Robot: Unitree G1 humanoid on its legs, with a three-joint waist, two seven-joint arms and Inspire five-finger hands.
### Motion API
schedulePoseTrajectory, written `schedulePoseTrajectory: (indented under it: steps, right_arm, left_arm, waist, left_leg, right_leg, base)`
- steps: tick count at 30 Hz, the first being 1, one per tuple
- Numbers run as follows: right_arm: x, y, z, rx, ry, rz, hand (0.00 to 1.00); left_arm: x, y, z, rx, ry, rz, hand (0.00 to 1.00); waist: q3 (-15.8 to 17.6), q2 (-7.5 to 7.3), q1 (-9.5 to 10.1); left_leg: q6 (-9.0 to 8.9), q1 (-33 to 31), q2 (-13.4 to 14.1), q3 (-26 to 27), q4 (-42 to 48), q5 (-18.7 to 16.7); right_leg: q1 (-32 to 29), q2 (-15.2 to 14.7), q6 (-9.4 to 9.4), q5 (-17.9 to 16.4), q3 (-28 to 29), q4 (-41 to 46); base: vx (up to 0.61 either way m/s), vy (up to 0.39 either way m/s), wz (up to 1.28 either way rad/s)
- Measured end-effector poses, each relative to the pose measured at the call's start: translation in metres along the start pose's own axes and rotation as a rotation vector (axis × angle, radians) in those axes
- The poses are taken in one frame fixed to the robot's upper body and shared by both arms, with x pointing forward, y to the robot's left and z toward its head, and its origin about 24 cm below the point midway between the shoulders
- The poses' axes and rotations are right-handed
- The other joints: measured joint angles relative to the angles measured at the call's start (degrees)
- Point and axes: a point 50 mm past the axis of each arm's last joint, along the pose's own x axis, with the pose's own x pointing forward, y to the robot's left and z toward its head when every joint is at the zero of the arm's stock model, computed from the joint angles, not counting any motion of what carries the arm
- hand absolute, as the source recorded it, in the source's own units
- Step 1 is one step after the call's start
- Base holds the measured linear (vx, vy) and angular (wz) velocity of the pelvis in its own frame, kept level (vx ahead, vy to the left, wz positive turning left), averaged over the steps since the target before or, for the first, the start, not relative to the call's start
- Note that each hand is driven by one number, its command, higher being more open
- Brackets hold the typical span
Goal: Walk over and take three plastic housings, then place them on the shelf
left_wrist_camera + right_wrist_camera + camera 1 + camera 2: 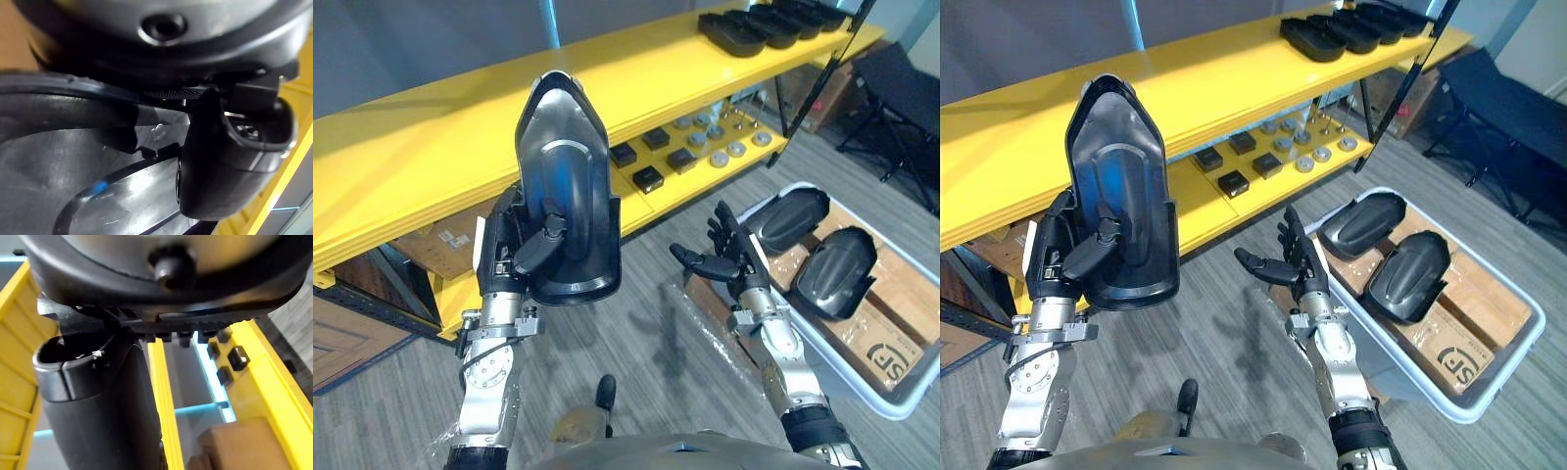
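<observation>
My left hand [514,245] holds a black plastic housing [566,186] upright, hollow side toward me, with the thumb [230,161] pressed inside it and the fingers behind. It stands in front of the yellow shelf [421,157]. My right hand [724,257] is open and holds nothing, its fingers spread above the floor next to a white bin [886,397]. Two more black housings [791,217] [837,272] lie in that bin on cardboard. Several housings [744,31] sit in a row on the shelf top at the far right.
The lower yellow shelf level [705,181] carries small black boxes [648,177] and round metal parts [736,149]. A cardboard box [431,245] sits under the shelf at left. A black folding stand [901,88] is at the far right on grey floor.
</observation>
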Motion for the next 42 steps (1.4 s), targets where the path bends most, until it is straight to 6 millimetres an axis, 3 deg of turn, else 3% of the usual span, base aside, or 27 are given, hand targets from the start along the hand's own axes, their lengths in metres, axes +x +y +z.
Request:
schedulePoseTrajectory:
  steps: [5, 13, 15, 18, 20, 21, 22, 23, 24, 25, 26, 27, 28, 30, 33, 35, 38, 39, 40, 41, 42]
  right_arm:
    - [-0.007, -0.010, -0.004, -0.001, 0.012, -0.047, 1.00]
    - [-0.014, -0.011, 0.001, 0.006, -0.017, -0.049, 1.00]
    - [-0.014, -0.011, 0.002, 0.007, -0.027, -0.050, 1.00]
    - [-0.013, -0.010, 0.004, 0.008, -0.045, -0.051, 1.00]
    - [-0.013, -0.010, 0.004, 0.012, -0.048, -0.053, 1.00]
    - [-0.013, -0.007, 0.003, 0.037, -0.056, -0.058, 1.00]
    - [-0.014, -0.005, 0.003, 0.055, -0.061, -0.060, 1.00]
    - [-0.016, -0.004, 0.003, 0.063, -0.061, -0.065, 1.00]
    - [-0.018, -0.004, 0.002, 0.066, -0.062, -0.070, 1.00]
    - [-0.022, -0.001, -0.002, 0.082, -0.053, -0.072, 1.00]
    - [-0.028, 0.003, -0.008, 0.098, -0.029, -0.072, 1.00]
    - [-0.030, 0.006, -0.011, 0.108, -0.017, -0.073, 1.00]
    - [-0.035, 0.011, -0.016, 0.126, 0.001, -0.071, 1.00]
    - [-0.036, 0.015, -0.018, 0.143, 0.008, -0.062, 1.00]
    - [-0.035, 0.010, -0.009, 0.132, -0.034, -0.057, 1.00]
    - [-0.035, 0.002, -0.001, 0.115, -0.070, -0.057, 1.00]
    - [-0.042, -0.002, 0.003, 0.098, -0.079, -0.049, 1.00]
    - [-0.054, 0.002, 0.005, 0.099, -0.083, -0.033, 1.00]
    - [-0.055, 0.004, 0.006, 0.100, -0.085, -0.029, 1.00]
    - [-0.054, 0.003, 0.012, 0.074, -0.102, -0.001, 1.00]
    - [-0.053, 0.003, 0.013, 0.073, -0.109, 0.001, 1.00]
  left_arm:
    - [-0.001, -0.006, -0.002, -0.026, 0.010, 0.010, 0.00]
    - [-0.004, -0.004, -0.004, -0.045, 0.020, 0.061, 0.00]
    - [-0.004, -0.004, -0.004, -0.047, 0.020, 0.073, 0.00]
    - [-0.005, -0.005, -0.005, -0.068, 0.020, 0.105, 0.00]
    - [-0.006, -0.006, -0.006, -0.075, 0.021, 0.117, 0.00]
    - [-0.005, -0.006, -0.005, -0.071, 0.019, 0.115, 0.00]
    - [-0.005, -0.007, -0.004, -0.071, 0.016, 0.113, 0.00]
    - [-0.005, -0.007, -0.004, -0.071, 0.016, 0.110, 0.00]
    - [-0.005, -0.007, -0.004, -0.071, 0.013, 0.105, 0.00]
    - [-0.005, -0.005, -0.003, -0.066, 0.012, 0.102, 0.00]
    - [-0.005, -0.004, -0.004, -0.066, 0.018, 0.101, 0.00]
    - [-0.006, -0.003, -0.004, -0.062, 0.020, 0.098, 0.00]
    - [-0.009, 0.000, -0.005, -0.056, 0.028, 0.104, 0.00]
    - [-0.012, 0.005, -0.005, -0.068, 0.038, 0.133, 0.00]
    - [-0.009, 0.008, 0.000, -0.061, 0.013, 0.138, 0.00]
    - [-0.006, 0.009, 0.002, -0.056, 0.002, 0.141, 0.00]
    - [-0.006, 0.005, 0.002, -0.079, 0.003, 0.153, 0.00]
    - [-0.006, 0.001, 0.001, -0.091, 0.008, 0.144, 0.00]
    - [-0.007, 0.002, 0.001, -0.092, 0.009, 0.144, 0.00]
    - [-0.010, -0.004, -0.003, -0.141, 0.026, 0.167, 0.00]
    - [-0.010, -0.005, -0.003, -0.146, 0.026, 0.168, 0.00]
  waist:
    - [0.71, 0.74, -0.91]
    - [1.05, 1.01, -1.27]
    - [1.91, 1.34, -1.47]
    - [3.85, 2.80, -1.47]
    - [4.26, 2.72, -1.71]
    - [4.74, 1.66, -1.67]
    - [4.70, 1.74, -1.70]
    - [4.49, 2.01, -1.68]
    - [4.13, 2.32, -1.78]
    - [4.00, 0.78, -1.88]
    - [4.01, 0.16, -1.97]
    - [4.00, -0.05, -1.99]
    - [3.93, -0.15, -1.96]
    - [3.91, 0.12, -2.10]
    - [3.39, 0.83, -2.76]
    - [3.33, 1.70, -4.07]
    - [3.10, 1.94, -5.50]
    - [1.85, -0.15, -5.39]
    - [1.48, -0.75, -5.37]
    - [-0.08, 1.64, -4.70]
    - [-0.21, 1.84, -4.68]
  left_leg:
    - [-2.07, -0.48, 1.72, 0.59, 0.51, -0.59]
    - [-1.99, -0.80, 2.73, 3.69, 1.47, -0.96]
    - [-1.67, -2.33, 2.37, 3.79, 6.04, -3.33]
    - [-0.99, -6.02, 3.37, 6.50, 19.28, -10.89]
    - [-0.48, -7.09, 3.49, 8.32, 25.03, -14.50]
    - [0.39, -7.60, 3.43, 10.49, 29.15, -16.87]
    - [2.01, -8.33, 4.18, 12.27, 34.36, -19.45]
    - [2.64, -8.00, 4.47, 13.47, 37.28, -22.69]
    - [2.45, -7.30, 4.26, 13.49, 37.11, -25.51]
    - [3.27, -7.27, 2.52, 13.60, 37.79, -26.97]
    - [3.99, -6.37, 1.68, 13.55, 37.06, -27.45]
    - [4.20, -5.71, 1.29, 13.31, 36.26, -27.59]
    - [5.09, -3.84, 1.10, 12.83, 34.27, -27.49]
    - [4.72, -0.06, 1.03, 12.34, 29.83, -26.49]
    - [3.87, 4.01, 0.88, 11.46, 23.18, -24.80]
    - [3.28, 6.00, 0.94, 9.52, 21.31, -25.05]
    - [-1.03, 10.71, 2.47, 6.33, 20.88, -27.55]
    - [-4.05, 13.16, 2.26, 4.78, 21.74, -30.23]
    - [-4.36, 13.59, 2.09, 4.54, 21.81, -30.79]
    - [-5.04, 14.42, 5.28, 4.26, 22.46, -33.07]
    - [-5.16, 14.36, 5.71, 4.41, 22.45, -33.01]
  right_leg:
    - [1.25, 2.00, 1.10, 0.73, -0.40, -3.60]
    - [-0.45, 1.62, 0.25, -0.19, 0.31, -0.18]
    - [-0.53, 0.78, 0.47, -0.94, 0.32, 1.58]
    - [-0.22, -0.73, 1.39, -3.86, 1.22, 6.59]
    - [-0.27, -2.57, 1.74, -7.13, 1.43, 10.26]
    - [-0.08, -4.17, 2.10, -8.78, 1.57, 11.48]
    - [0.37, -4.59, 2.04, -9.22, 1.55, 12.19]
    - [0.98, -4.97, 2.20, -10.19, 1.40, 13.29]
    - [1.00, -5.50, 1.07, -11.07, 1.52, 16.39]
    - [-3.22, -8.01, -2.92, -10.10, 3.77, 25.91]
    - [-7.91, -9.40, -7.53, -5.08, 6.12, 34.12]
    - [-9.90, -9.66, -8.21, -2.46, 7.26, 37.09]
    - [-12.61, -8.63, -7.42, -2.26, 8.88, 41.20]
    - [-14.55, -5.14, -6.46, -3.77, 8.92, 39.19]
    - [-18.83, 1.06, -4.88, -4.26, 7.73, 23.16]
    - [-21.16, 4.00, -2.01, -1.72, 9.84, 12.80]
    - [-21.62, 8.25, -2.54, 8.36, 14.10, 0.08]
    - [-20.00, 8.32, -5.41, 20.00, 14.18, -4.35]
    - [-19.74, 7.88, -6.31, 22.57, 14.22, -4.24]
    - [-19.26, 10.08, -5.21, 20.65, 12.18, -2.71]
    - [-19.25, 10.19, -5.52, 20.05, 11.92, -2.71]
  base:
    - [-0.10, -0.065, -0.12]
    - [-0.03, -0.009, -0.03]
    - [-0.02, 0.035, 0.02]
    - [-0.05, 0.095, -0.03]
    - [-0.03, 0.111, 0.09]
    - [0.03, 0.216, 0.11]
    - [0.07, 0.240, 0.11]
    - [0.12, 0.176, 0.10]
    - [0.15, 0.127, 0.18]
    - [0.21, 0.155, 0.27]
    - [0.23, 0.132, 0.26]
    - [0.34, 0.153, 0.19]
    - [0.38, 0.114, 0.07]
    - [0.36, 0.084, 0.03]
    - [0.31, 0.035, 0.22]
    - [0.32, -0.015, 0.43]
    - [0.46, -0.160, 0.62]
    - [0.44, -0.228, 0.61]
    - [0.61, -0.360, 0.57]
    - [0.25, -0.166, 0.19]
    - [0.46, -0.283, 0.28]
